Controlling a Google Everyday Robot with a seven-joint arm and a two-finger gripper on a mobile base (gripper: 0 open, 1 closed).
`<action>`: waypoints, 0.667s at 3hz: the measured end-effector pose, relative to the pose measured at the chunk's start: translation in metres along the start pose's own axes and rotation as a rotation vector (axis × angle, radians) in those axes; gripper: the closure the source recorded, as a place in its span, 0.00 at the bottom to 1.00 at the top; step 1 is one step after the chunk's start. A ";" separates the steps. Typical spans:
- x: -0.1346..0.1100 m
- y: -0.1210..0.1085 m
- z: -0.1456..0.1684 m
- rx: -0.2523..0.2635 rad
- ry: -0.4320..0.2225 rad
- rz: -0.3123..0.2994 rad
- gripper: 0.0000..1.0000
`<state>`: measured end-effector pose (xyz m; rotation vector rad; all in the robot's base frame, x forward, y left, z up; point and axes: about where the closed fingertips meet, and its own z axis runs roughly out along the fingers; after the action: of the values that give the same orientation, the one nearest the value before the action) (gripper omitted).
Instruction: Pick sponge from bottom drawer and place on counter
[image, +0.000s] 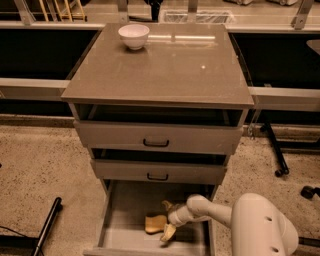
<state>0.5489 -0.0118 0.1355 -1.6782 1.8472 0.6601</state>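
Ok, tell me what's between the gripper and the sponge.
Nothing. In the camera view the gripper is right at the right end of the sponge inside the bottom drawer, and no other object shows between them.

White bowl (133, 36) stands upright; speckled floor (40, 165) lies around.
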 end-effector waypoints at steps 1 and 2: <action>0.005 -0.006 0.013 -0.007 -0.017 -0.016 0.27; 0.008 -0.008 0.014 -0.005 -0.041 -0.018 0.50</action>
<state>0.5569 -0.0092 0.1199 -1.6704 1.8008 0.6869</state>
